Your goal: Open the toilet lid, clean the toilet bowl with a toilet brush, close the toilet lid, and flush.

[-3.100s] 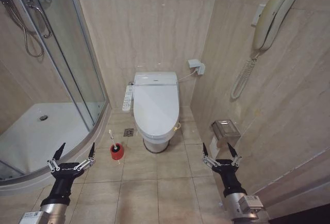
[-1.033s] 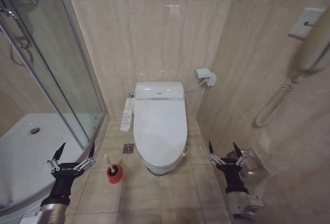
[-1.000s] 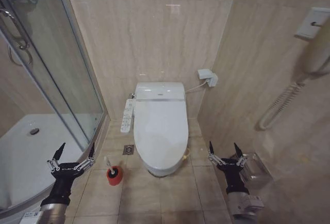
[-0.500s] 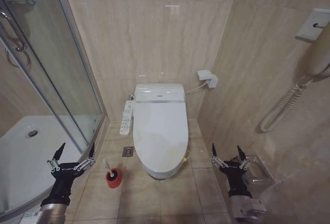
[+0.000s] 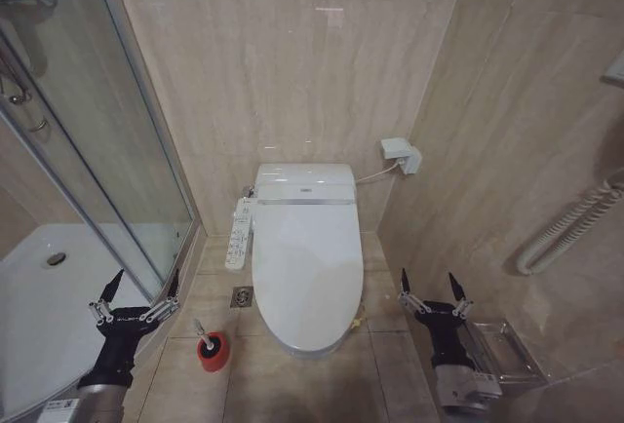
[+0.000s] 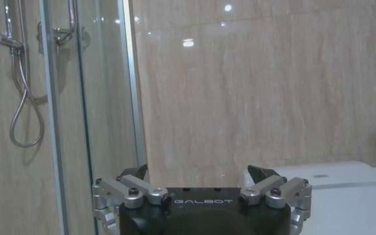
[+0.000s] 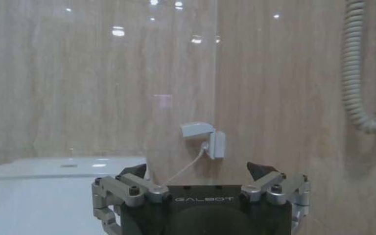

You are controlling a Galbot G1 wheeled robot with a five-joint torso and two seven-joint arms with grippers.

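Toilet lid [image 5: 305,265] down; left gripper [image 5: 136,291] and right gripper [image 5: 435,288] spread wide (both empty).

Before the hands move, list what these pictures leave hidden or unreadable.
- Inside of the toilet bowl: head view, covered by the shut toilet lid, so stains cannot be checked.
- Bristles of the toilet brush: head view, sunk in the red holder.
- Button labels on the side panel: head view, too small to read.
- Shower hose: left wrist view, cut off by the edge.
- Both open hands, left and right, hide nothing.
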